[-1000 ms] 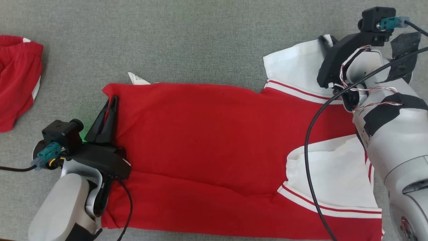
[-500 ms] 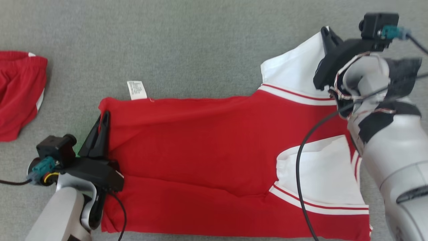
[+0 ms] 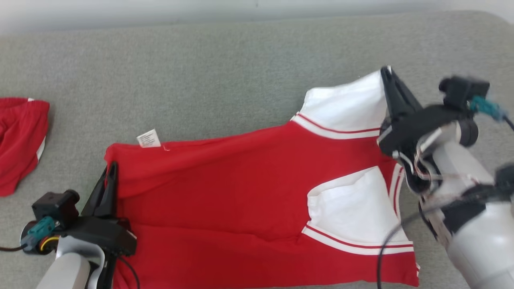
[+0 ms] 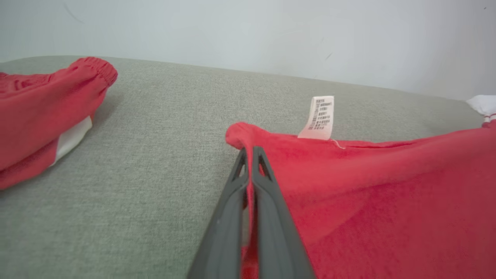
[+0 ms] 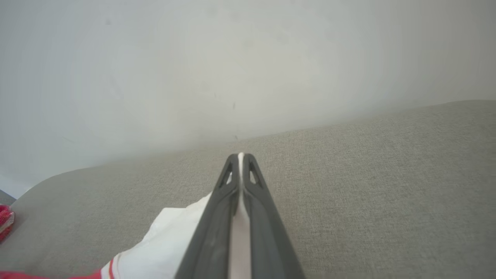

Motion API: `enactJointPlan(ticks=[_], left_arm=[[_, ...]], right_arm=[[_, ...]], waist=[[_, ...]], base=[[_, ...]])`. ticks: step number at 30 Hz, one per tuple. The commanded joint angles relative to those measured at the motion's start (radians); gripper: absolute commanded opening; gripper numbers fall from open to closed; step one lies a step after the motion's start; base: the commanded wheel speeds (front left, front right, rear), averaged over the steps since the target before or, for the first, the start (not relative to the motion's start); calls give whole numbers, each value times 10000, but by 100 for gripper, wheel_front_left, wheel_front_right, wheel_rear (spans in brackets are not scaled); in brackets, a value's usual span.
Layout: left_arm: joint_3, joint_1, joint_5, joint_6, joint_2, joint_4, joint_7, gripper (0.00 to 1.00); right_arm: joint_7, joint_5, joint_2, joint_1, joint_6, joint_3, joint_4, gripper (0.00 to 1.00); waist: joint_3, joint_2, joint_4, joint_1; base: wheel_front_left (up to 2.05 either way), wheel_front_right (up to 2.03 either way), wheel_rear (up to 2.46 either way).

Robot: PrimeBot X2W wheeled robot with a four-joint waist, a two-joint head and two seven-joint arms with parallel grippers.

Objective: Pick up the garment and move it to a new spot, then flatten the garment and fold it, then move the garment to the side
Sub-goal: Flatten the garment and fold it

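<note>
Both grippers clamped on the red-and-white garment (image 3: 241, 188), which lay stretched across the grey padded surface (image 3: 225, 80).
The left gripper (image 3: 113, 165) pinched its red hem corner on the left side, and the right gripper (image 3: 387, 70) pinched a white sleeve nearer the far edge. A white label (image 3: 148, 138) stuck out beside the hem. Another red garment (image 3: 20, 140) lay well apart, further left.

One thing carries print: a small white tag (image 3: 148, 139) sewn to the edge of the red garment (image 3: 241, 192), left of centre in the head view. In the left wrist view it stands upright just right of centre, above the red cloth. Several short dark rows of print run across it, too small and blurred to read.
</note>
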Motion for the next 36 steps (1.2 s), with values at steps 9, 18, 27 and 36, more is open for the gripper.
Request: enactJointPlan(ticks=[9, 18, 27, 36], left_arm=[[74, 950, -183, 265, 204, -425, 25, 0], [-113, 1568, -35, 502, 199, -1040, -72, 0], [-222, 2300, -7, 668, 82, -1497, -286, 0], [-321, 2772, -57, 686, -133, -1581, -434, 0]], right_arm=[[-111, 1732, -1233, 2920, -10, 435, -3623, 0], [179, 2428, -1916, 4670, -10, 539, -5310, 0], [506, 2983, -2541, 5902, -10, 637, -6190, 0], [703, 3528, -2871, 6984, -10, 444, -6656, 0]], waist=[[-766, 1, -416, 1], [-1003, 1, -349, 1], [-1242, 1, -86, 1], [-1447, 1, 65, 1]], base=[[0, 0, 0], [0, 0, 0], [0, 0, 0], [0, 0, 0]])
